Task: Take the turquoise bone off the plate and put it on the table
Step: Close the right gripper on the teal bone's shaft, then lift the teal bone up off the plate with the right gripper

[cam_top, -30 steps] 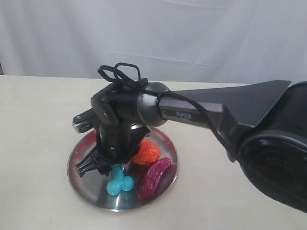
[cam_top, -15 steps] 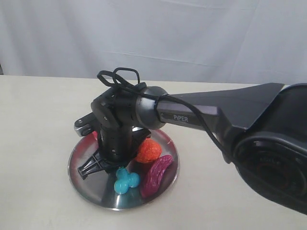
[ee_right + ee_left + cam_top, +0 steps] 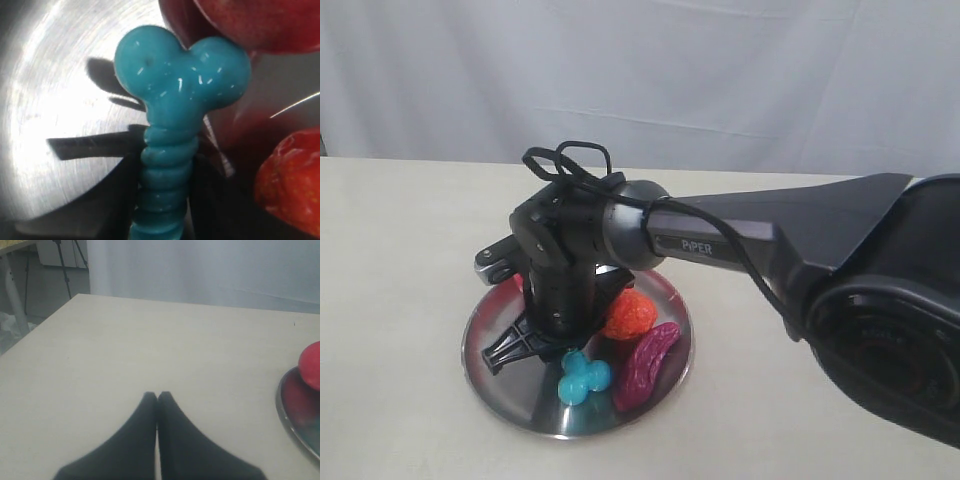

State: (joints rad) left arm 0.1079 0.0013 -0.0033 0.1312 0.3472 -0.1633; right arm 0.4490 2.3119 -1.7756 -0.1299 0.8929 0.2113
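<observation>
The turquoise bone (image 3: 583, 380) is over the front of the steel plate (image 3: 505, 395), with only its knobbed end showing below the right arm's wrist. My right gripper (image 3: 563, 355) reaches down onto it. In the right wrist view the bone's (image 3: 180, 85) ribbed shaft runs between the two dark fingers (image 3: 122, 200), which press it from both sides, with the plate (image 3: 50, 100) behind. My left gripper (image 3: 158, 396) is shut and holds nothing, above the bare cream table (image 3: 150, 340) beside the plate's rim (image 3: 295, 425).
An orange-red strawberry toy (image 3: 627, 315) and a purple toy (image 3: 642, 368) lie on the plate right of the bone. A red toy (image 3: 311, 365) sits at the plate's far edge. The right arm (image 3: 770, 240) spans the right half of the table.
Over the first half second the right gripper shifted and the bone's knobbed end moved a little to the right over the plate. Since then nothing has visibly moved.
</observation>
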